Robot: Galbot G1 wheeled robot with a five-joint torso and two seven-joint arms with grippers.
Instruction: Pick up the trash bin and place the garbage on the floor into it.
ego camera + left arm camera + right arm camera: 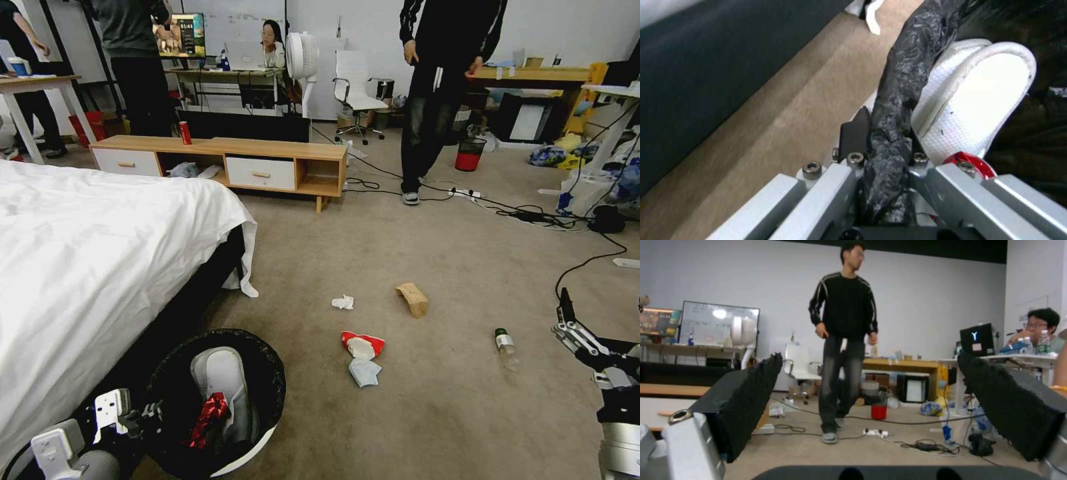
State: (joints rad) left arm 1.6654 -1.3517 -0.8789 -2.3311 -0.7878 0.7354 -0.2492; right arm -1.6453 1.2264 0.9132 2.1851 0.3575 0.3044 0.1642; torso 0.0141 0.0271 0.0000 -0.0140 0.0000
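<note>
Near left, beside the bed: the left gripper is clamped on the rim of the trash bin, pinching the black bag folded over it. The bin already carries a white slipper and a red wrapper. Risk here: the hold is on the rim through thin bag film, so the liner could slide or tear and the bin tilt or drop, spilling its load. Centre of the floor: the garbage lies scattered and apart from the bin, namely a tissue, a red-and-white wrapper with a pale wad touching it, a brown paper bag, and further right a small bottle, which looks likely to roll if nudged. Cables run across the far right, a snag hazard for the base. Near right: the right gripper hangs above the carpet, spread wide, holding nothing.
</note>
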